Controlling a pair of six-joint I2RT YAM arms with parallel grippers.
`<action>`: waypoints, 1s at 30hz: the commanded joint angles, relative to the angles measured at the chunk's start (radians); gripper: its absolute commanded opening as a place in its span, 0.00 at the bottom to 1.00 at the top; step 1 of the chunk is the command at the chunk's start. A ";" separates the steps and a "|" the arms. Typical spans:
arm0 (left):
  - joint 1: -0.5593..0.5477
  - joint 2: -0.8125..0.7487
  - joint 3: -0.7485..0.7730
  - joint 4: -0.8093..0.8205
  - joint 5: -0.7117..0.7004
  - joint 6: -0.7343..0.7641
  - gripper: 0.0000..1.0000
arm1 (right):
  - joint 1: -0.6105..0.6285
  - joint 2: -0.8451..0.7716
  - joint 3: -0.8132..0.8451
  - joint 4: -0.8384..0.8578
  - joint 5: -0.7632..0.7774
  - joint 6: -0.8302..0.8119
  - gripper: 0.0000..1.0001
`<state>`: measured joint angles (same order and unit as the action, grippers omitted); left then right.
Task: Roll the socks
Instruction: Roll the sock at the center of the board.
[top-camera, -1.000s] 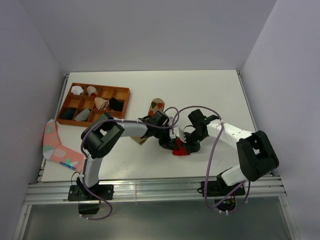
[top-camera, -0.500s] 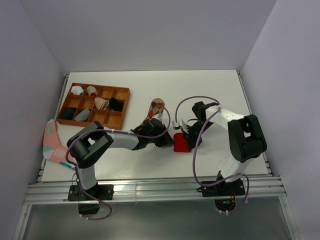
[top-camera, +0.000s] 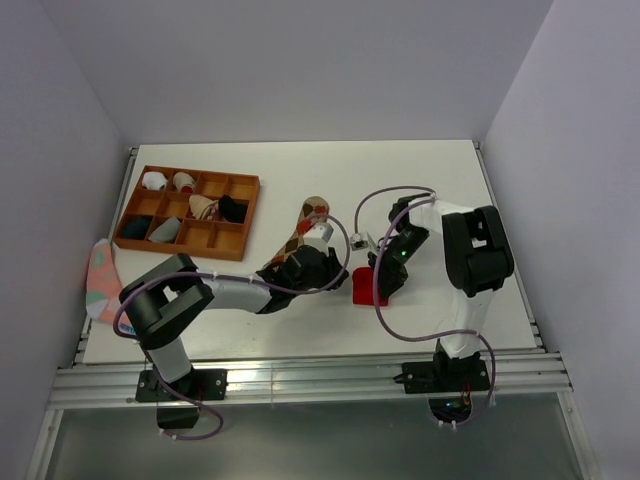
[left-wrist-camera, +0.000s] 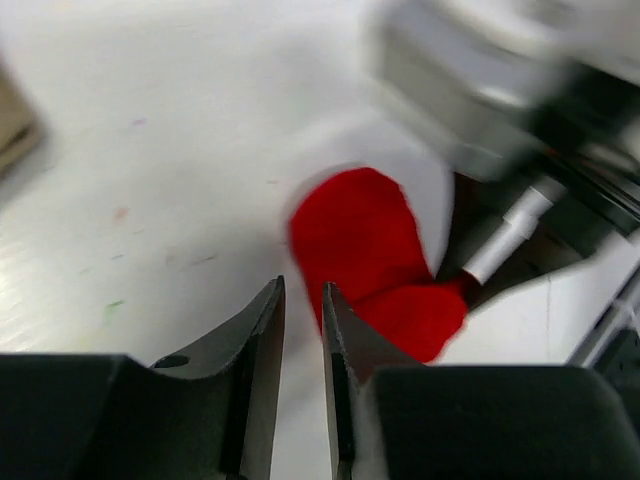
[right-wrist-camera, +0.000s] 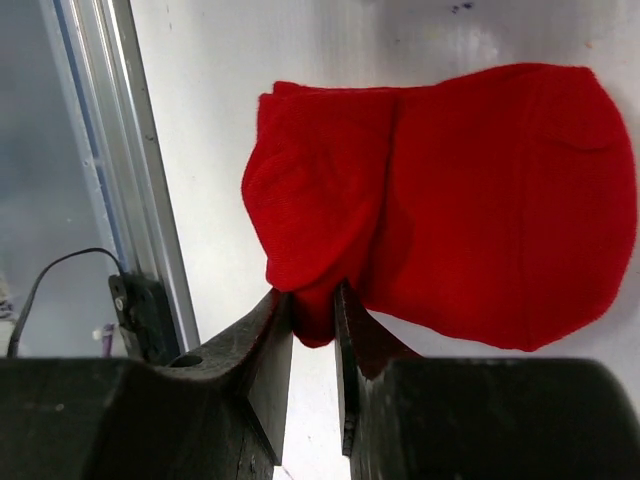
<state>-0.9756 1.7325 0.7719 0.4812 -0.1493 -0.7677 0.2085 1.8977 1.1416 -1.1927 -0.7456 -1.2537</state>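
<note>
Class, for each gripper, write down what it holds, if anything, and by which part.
Right gripper pinches the red sock by the edge of its folded-over end. Left gripper holds nothing.

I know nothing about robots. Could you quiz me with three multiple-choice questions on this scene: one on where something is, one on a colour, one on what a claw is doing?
1. Where is the red sock?
A) at the far edge of the table
B) between the left gripper and the right gripper
C) hanging off the table

2. What colour is the leftmost sock?
A) pink
B) black
C) yellow

3. What is the right gripper doing?
A) hanging wide open
B) shut on nothing
C) pinching a fold of the red sock

Answers: 1 B, the top view shows it between both arms' tips; 2 A, pink with teal marks; 3 C, its wrist view shows red fabric between its jaws.
</note>
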 joint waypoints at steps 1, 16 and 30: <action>-0.037 -0.016 0.027 0.137 0.080 0.200 0.27 | -0.017 0.047 0.059 -0.033 0.021 0.028 0.19; -0.043 0.136 0.136 0.136 0.395 0.349 0.43 | -0.031 0.138 0.138 -0.042 0.055 0.114 0.18; -0.046 0.228 0.156 0.136 0.432 0.323 0.43 | -0.031 0.166 0.161 -0.033 0.065 0.146 0.18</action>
<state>-1.0142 1.9350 0.8963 0.6102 0.2363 -0.4538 0.1867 2.0392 1.2701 -1.2610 -0.7197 -1.1114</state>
